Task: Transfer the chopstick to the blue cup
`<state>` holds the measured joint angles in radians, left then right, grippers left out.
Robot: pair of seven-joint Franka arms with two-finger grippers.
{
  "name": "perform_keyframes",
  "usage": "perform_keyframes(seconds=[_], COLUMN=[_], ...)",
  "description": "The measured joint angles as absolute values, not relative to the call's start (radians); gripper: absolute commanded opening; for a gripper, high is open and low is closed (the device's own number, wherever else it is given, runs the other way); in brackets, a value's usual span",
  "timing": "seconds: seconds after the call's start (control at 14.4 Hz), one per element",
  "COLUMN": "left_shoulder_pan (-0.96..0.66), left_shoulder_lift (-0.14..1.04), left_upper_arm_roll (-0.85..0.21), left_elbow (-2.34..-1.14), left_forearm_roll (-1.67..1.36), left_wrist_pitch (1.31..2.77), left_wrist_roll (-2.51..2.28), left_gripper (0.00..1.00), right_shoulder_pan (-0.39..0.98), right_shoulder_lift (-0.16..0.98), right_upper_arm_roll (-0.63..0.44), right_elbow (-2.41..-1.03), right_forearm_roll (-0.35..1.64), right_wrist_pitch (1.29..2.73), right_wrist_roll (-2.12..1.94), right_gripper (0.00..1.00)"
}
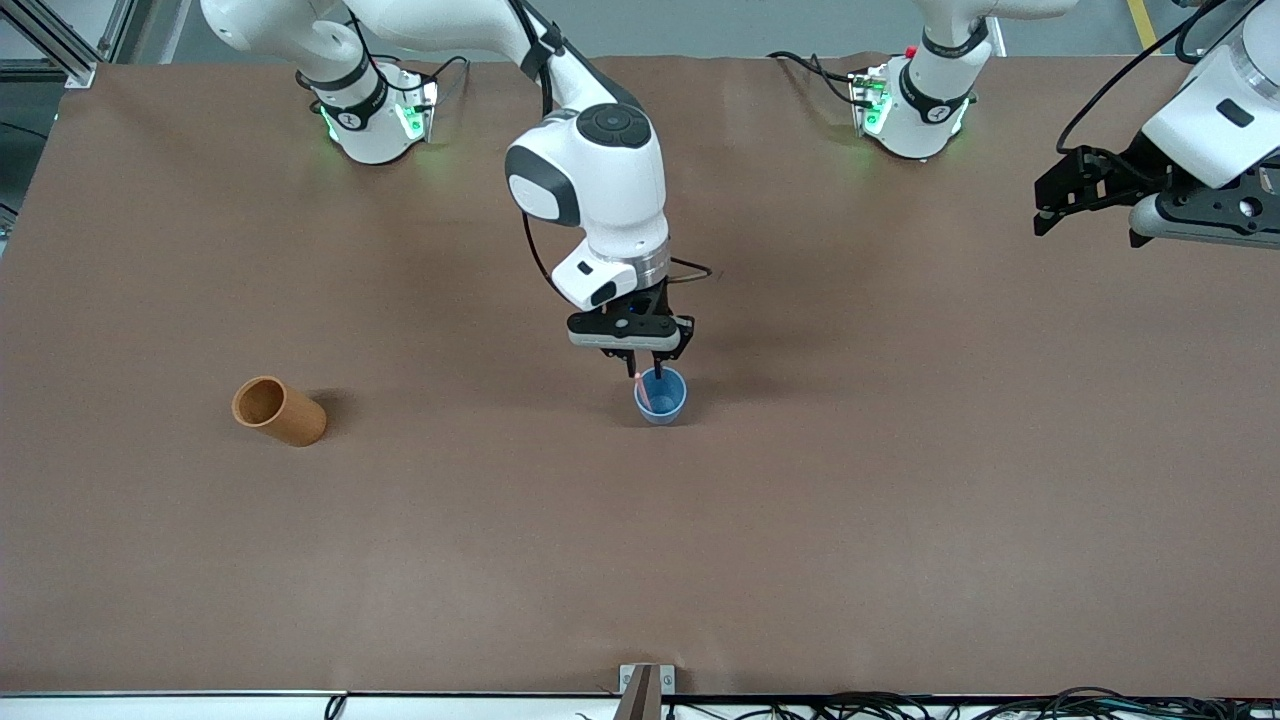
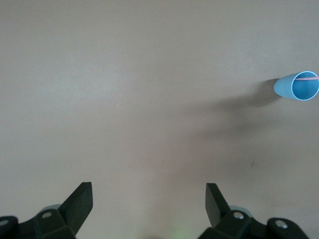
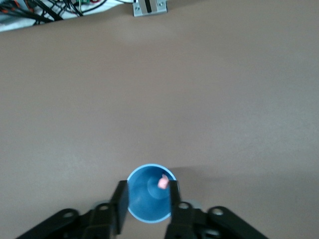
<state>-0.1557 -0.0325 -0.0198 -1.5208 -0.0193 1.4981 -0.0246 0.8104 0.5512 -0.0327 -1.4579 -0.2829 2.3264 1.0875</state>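
Observation:
The blue cup (image 1: 668, 404) stands upright mid-table. A thin pale-pink chopstick (image 1: 642, 389) stands in it, leaning on the rim. My right gripper (image 1: 643, 362) hangs just above the cup, open, one finger on each side of the rim. In the right wrist view the cup (image 3: 144, 199) sits between the fingers (image 3: 119, 200), and the chopstick's tip (image 3: 163, 182) shows close to one finger, not clamped. My left gripper (image 1: 1090, 215) waits open and empty over the left arm's end of the table. The left wrist view shows its gripper (image 2: 148, 199), the cup (image 2: 286, 87) and the chopstick (image 2: 308, 78).
An orange-brown cylindrical cup (image 1: 279, 410) stands upright toward the right arm's end of the table. A metal bracket (image 1: 645, 682) sits at the table edge nearest the front camera, with cables (image 1: 900, 706) along that edge.

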Motion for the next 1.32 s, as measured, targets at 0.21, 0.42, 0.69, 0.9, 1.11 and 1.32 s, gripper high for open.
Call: perform_keyframes(seconds=[0.21,0.42,0.69,0.9,1.11,1.32], left_shoulder_pan=[-0.155,-0.155,-0.155,-0.155,-0.155,-0.155], left_shoulder_lift=[-0.032,-0.029,-0.028,-0.028,-0.027,-0.026], left_upper_arm_roll=[-0.019,-0.019,-0.019,-0.018,-0.018,-0.018], left_elbow=[-1.521,-1.52,-1.507,-1.505,-1.504,-1.504], left_forearm_roll=[-0.019,-0.019,-0.019,-0.019,-0.019,-0.019], left_wrist_pitch=[1.498,1.498,1.499,1.499,1.499,1.499], left_wrist_roll=[-0.025,-0.025,-0.025,-0.025,-0.025,-0.025], left_gripper=[1.0,1.0,1.0,1.0,1.0,1.0], right_shoulder_pan=[0.785,0.717,0.61,0.495,0.364,0.234], right_shoulder_lift=[0.543,0.477,0.351,0.256,0.172,0.087], right_upper_arm_roll=[-0.044,-0.047,-0.047,-0.049,-0.05,-0.051], right_elbow=[-1.427,-1.412,-1.411,-1.415,-1.446,-1.516], right_forearm_roll=[-0.283,-0.283,-0.27,-0.213,-0.16,-0.123], right_wrist_pitch=[2.326,2.289,2.139,1.999,1.906,1.849], right_wrist_roll=[1.088,1.085,0.999,0.822,0.642,0.442], right_gripper=[1.0,1.0,1.0,1.0,1.0,1.0])
